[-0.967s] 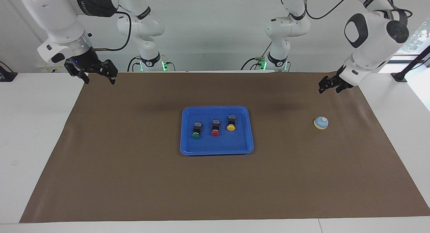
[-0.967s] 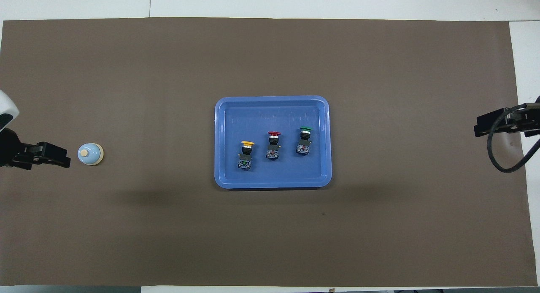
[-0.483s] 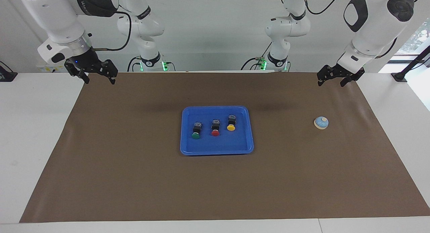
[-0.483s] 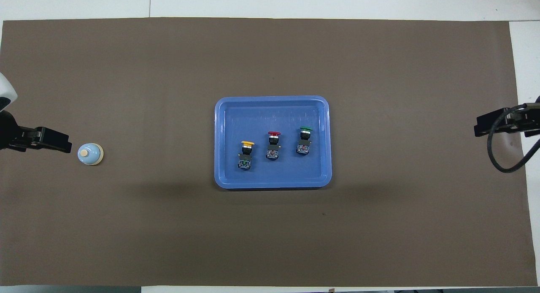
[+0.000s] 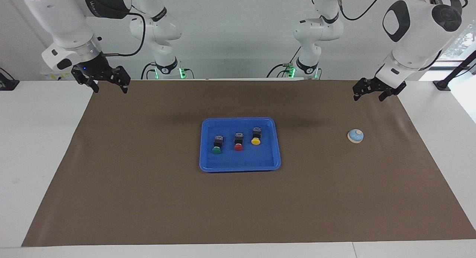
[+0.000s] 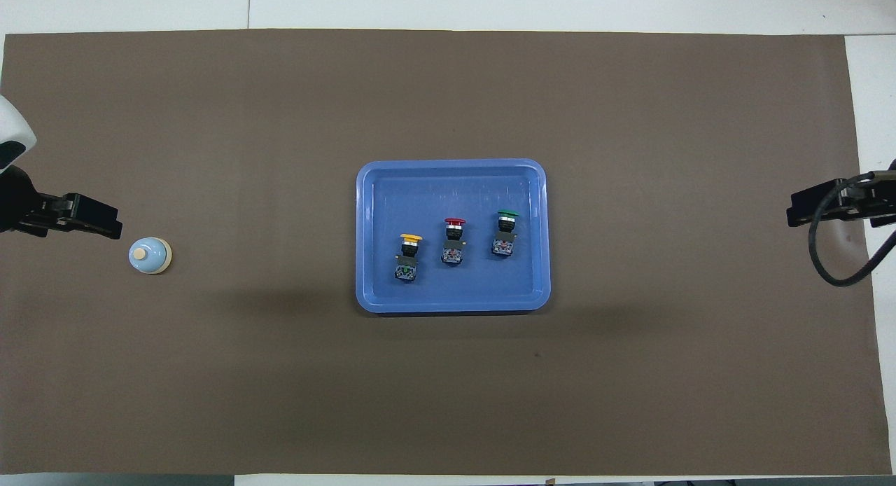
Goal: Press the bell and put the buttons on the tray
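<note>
Only the left gripper [image 5: 375, 90] has moved since a sec ago: it rose a little higher, shifted a bit across the table, and now hangs over the brown mat [image 5: 148, 198] near the bell, not touching it. Its fingers look apart w/ nothing between them. Everything else is same as before.

Biggest first: the mat covers most of the white table [image 5: 37, 146]. The blue tray [image 5: 276, 142] sits flat around the middle of the mat. Right gripper [image 5: 108, 85] waits up in the air over the mat's corner at the right arm's end, fingers spread wide, empty.

All 3 buttons lie in the tray in a slightly slanted row, each on its side w/ the cap pointing away from the robots: green button [image 5: 217, 144] toward the right arm's end, red button [image 5: 238, 141] in the middle, yellow button [image 5: 256, 136] toward the left arm's end and nearest to the robots. They're close but apart.

The bell [image 5: 355, 136] stands upright on the mat, well apart from the tray, toward the left arm's end.
</note>
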### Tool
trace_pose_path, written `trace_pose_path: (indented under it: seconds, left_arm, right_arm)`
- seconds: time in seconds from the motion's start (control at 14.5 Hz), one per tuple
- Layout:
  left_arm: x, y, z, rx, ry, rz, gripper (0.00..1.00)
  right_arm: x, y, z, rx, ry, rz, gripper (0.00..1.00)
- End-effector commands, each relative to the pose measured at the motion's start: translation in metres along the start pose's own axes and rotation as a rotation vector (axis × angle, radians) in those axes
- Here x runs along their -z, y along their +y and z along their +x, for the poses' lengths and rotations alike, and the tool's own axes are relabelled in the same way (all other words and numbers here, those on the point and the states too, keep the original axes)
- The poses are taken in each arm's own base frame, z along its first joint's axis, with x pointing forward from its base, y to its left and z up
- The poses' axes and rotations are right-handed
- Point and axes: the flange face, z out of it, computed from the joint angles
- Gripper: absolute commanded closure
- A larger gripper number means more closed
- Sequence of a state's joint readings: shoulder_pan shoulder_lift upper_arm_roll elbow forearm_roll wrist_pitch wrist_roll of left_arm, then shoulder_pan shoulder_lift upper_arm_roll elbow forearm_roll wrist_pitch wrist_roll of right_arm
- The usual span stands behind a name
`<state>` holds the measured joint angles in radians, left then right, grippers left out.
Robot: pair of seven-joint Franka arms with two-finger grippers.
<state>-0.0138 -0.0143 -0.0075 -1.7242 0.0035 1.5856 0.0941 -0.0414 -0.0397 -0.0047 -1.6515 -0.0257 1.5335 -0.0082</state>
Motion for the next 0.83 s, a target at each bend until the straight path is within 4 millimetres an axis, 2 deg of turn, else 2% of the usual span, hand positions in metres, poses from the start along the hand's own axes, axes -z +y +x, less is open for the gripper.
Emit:
trace_pose_path:
  seconds: [0.0,0.21,0.35,0.76]
  left_arm:
    - [0.009,0.000,-0.003,-0.008,-0.010,0.024,0.00]
    - [0.013,0.002,-0.003,-0.011,-0.001,0.027,0.00]
    - [0.025,0.003,-0.003,-0.012,0.018,0.026,0.00]
    - [0.025,0.004,-0.002,-0.014,0.030,0.021,0.00]
  right_arm:
    - [0.000,0.002,-0.006,0.022,0.006,-0.010,0.00]
    - [-0.001,0.003,-0.007,0.021,0.004,-0.010,0.00]
    - [-0.001,0.002,-0.007,0.022,0.004,-0.010,0.00]
    - [0.000,0.003,-0.006,0.021,0.006,-0.010,0.00]
